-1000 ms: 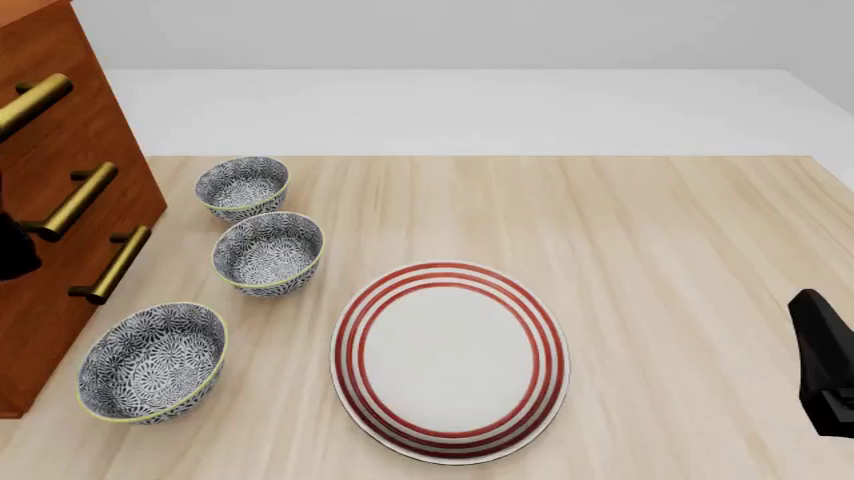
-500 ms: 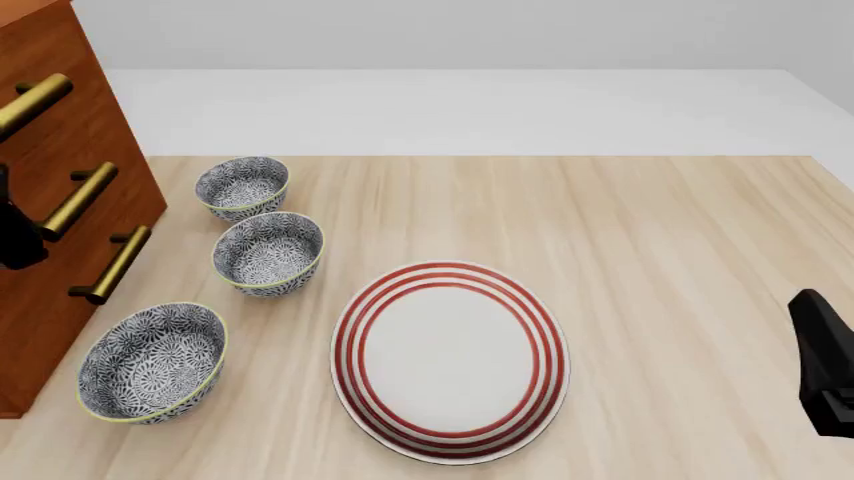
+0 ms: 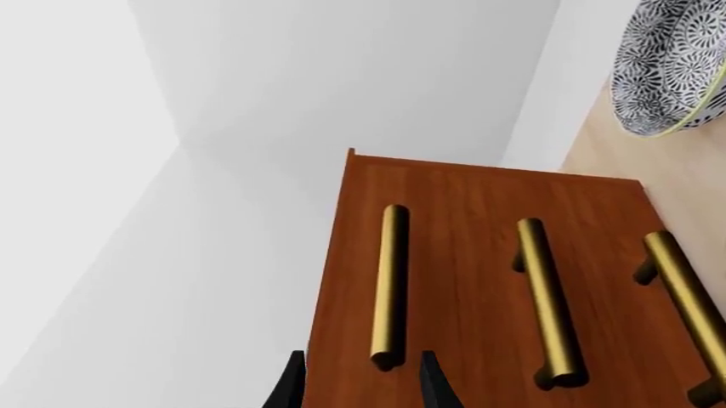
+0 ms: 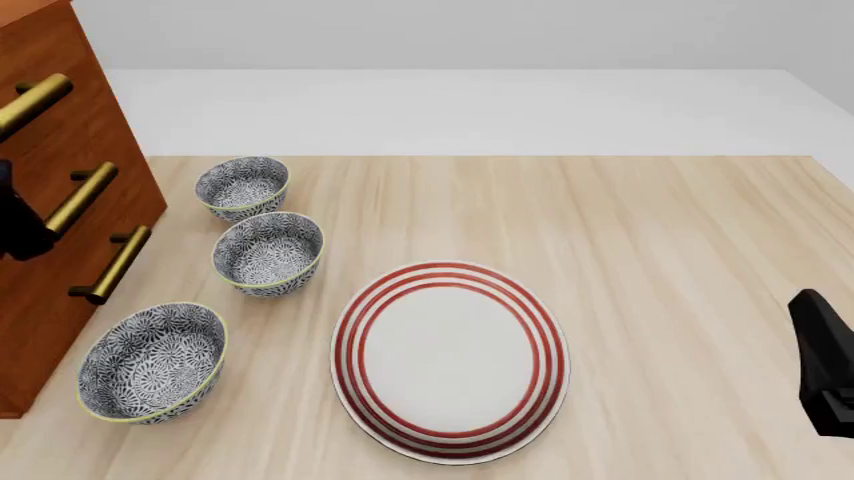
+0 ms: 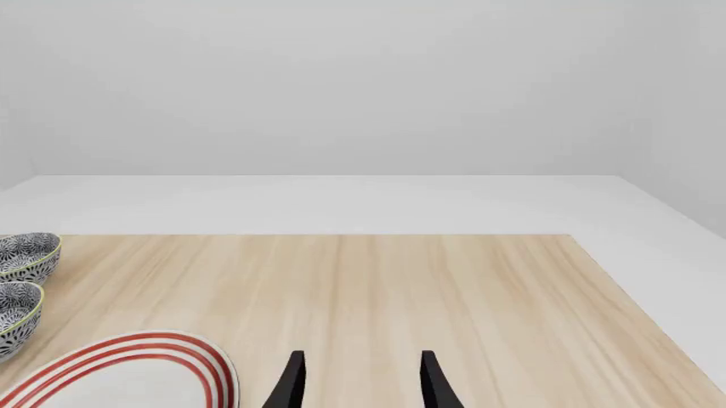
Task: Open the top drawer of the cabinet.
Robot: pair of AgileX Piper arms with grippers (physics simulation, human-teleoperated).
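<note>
The cabinet [image 4: 54, 150] stands at the table's left edge, reddish-brown, with three brass bar handles and its front flush. The top drawer's handle [image 4: 34, 100] is the highest one; in the left wrist view this handle [image 3: 389, 285] lies nearest the cabinet's [image 3: 477, 255] upper edge. My left gripper [image 3: 363, 387] is open in front of that handle, its fingertips either side of the bar's near end and short of it. In the front view the left gripper [image 4: 16, 225] is a dark shape at the frame's left edge. My right gripper [image 5: 363, 387] is open and empty, low at the right [image 4: 825, 360].
Three patterned bowls [image 4: 242, 187] [image 4: 268, 251] [image 4: 152, 361] stand in a row just right of the cabinet. A red-ringed white plate [image 4: 450, 360] lies mid-table. The two lower handles [image 4: 74, 200] [image 4: 114, 265] sit below the top one.
The left gripper has crept upward in the front view, along the cabinet's front. The right arm, bowls and plate have not moved.
</note>
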